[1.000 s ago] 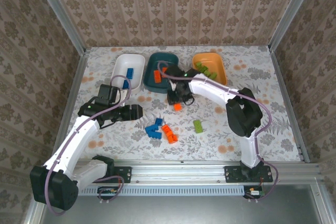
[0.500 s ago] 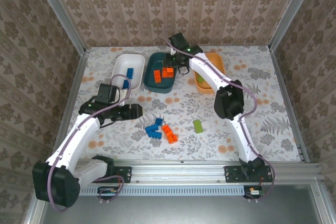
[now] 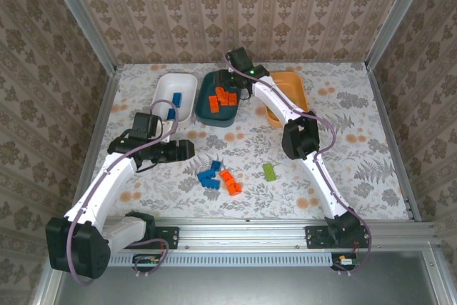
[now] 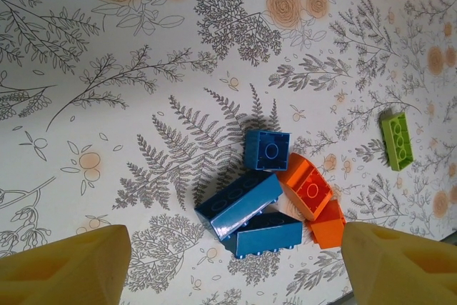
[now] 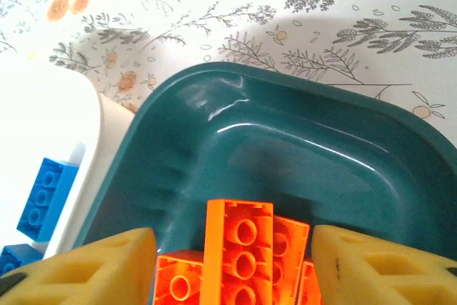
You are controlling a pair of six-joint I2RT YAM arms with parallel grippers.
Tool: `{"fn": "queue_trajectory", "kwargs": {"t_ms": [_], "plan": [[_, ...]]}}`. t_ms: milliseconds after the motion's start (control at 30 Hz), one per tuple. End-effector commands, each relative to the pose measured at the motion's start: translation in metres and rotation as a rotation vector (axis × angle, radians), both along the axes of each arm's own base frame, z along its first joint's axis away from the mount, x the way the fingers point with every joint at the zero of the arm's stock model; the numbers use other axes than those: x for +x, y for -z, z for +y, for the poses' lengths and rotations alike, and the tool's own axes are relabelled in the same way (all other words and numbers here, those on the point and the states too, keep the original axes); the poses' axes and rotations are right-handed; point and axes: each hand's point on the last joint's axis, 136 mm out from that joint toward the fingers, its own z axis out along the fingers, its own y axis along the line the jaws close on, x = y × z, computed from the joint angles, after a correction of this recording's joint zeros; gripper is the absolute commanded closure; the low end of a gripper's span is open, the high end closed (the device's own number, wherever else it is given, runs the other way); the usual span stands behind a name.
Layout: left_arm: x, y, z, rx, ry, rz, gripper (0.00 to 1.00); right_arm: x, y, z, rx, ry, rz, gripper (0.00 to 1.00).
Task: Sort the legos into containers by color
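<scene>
Over the dark teal bin (image 3: 203,110) hangs my right gripper (image 3: 230,82), open. Several orange bricks (image 3: 221,97) lie in that bin. In the right wrist view one orange brick (image 5: 239,248) lies below and between the spread fingers (image 5: 78,269), just let go, on the teal bin's floor (image 5: 285,126). My left gripper (image 3: 187,150) is open above the table, left of a loose pile. Blue bricks (image 4: 246,201), orange bricks (image 4: 307,191) and a lone green brick (image 4: 397,141) lie ahead of the left gripper (image 4: 232,269).
The white bin (image 3: 161,92) at back left holds blue bricks (image 3: 176,100). The orange bin (image 3: 300,88) stands at back right, partly covered by the right arm. Metal rails and patterned walls close in the table.
My right gripper lifted an orange brick from the table, carried it back to the teal bin and let it go there. The left arm barely moved.
</scene>
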Motion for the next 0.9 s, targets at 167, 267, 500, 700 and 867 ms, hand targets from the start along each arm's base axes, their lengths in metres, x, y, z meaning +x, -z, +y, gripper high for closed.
{"fn": "queue_trajectory", "kwargs": {"t_ms": [167, 267, 500, 700, 867], "plan": [[-0.001, 0.001, -0.002, -0.022, 0.026, -0.012, 0.21, -0.022, -0.096, 0.005, 0.081, -0.052, -0.084, 0.32], [-0.002, -0.002, -0.002, -0.03, 0.021, -0.017, 0.21, -0.06, -0.116, 0.003, 0.035, -0.103, -0.051, 0.3], [-0.009, -0.018, -0.006, -0.052, 0.016, -0.042, 0.21, -0.185, -0.09, -0.03, -0.097, -0.228, 0.158, 0.27], [-0.016, -0.021, -0.009, -0.085, -0.018, -0.043, 0.2, -0.313, -0.018, -0.038, -0.234, -0.343, 0.332, 0.21], [-0.022, -0.025, -0.01, -0.132, -0.06, -0.047, 0.2, -0.373, 0.023, -0.024, -0.244, -0.362, 0.389, 0.2]]}}
